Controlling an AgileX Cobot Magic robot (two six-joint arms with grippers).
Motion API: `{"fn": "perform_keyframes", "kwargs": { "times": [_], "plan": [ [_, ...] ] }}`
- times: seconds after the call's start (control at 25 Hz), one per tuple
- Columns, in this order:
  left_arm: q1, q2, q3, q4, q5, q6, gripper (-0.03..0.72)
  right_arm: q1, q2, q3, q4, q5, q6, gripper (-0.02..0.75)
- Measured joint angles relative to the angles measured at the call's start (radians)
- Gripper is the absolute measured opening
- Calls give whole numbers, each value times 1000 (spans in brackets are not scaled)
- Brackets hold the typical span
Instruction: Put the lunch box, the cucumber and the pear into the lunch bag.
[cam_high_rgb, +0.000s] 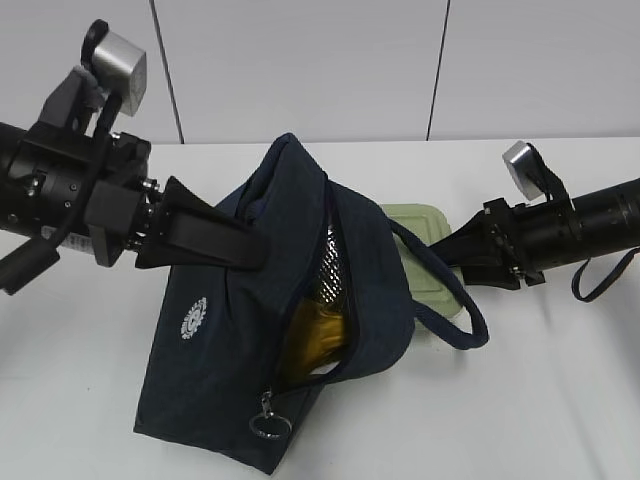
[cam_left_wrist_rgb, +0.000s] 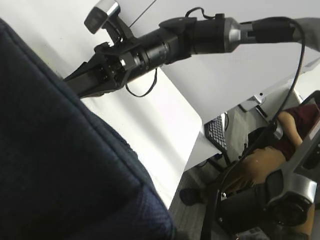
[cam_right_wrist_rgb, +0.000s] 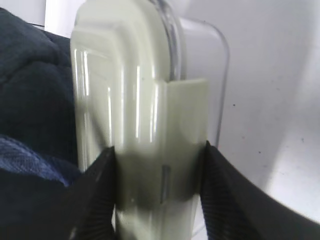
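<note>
The navy lunch bag (cam_high_rgb: 210, 370) stands in the middle of the table, its zipper open along the top. A yellow-orange shape (cam_high_rgb: 315, 335), perhaps the pear, shows inside against silver lining. My left gripper (cam_high_rgb: 248, 250) is shut on the bag's upper left wall and holds the mouth open. In the left wrist view the bag's fabric (cam_left_wrist_rgb: 50, 150) hides the jaws. My right gripper (cam_high_rgb: 458, 250) is shut on the green-lidded lunch box (cam_high_rgb: 425, 225), just right of the bag. In the right wrist view its fingers (cam_right_wrist_rgb: 100, 190) press both sides of the box (cam_right_wrist_rgb: 135, 100). The cucumber is out of view.
A bag handle loop (cam_high_rgb: 450, 310) hangs in front of the lunch box. The metal ring pull (cam_high_rgb: 268, 425) lies at the bag's lower front. The table's far edge (cam_left_wrist_rgb: 195, 130) shows in the left wrist view, with a keyboard and a seated person beyond.
</note>
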Motion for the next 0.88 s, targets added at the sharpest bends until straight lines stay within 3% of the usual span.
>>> {"fn": "perform_keyframes", "kwargs": {
  "times": [0.36, 0.88],
  "plan": [
    [0, 0, -1, 149, -104, -47, -15, -55, 0, 0, 0, 0, 0, 368],
    [0, 0, -1, 173, -123, -69, -15, -69, -58, -36, 6, 2, 12, 368]
  ]
}}
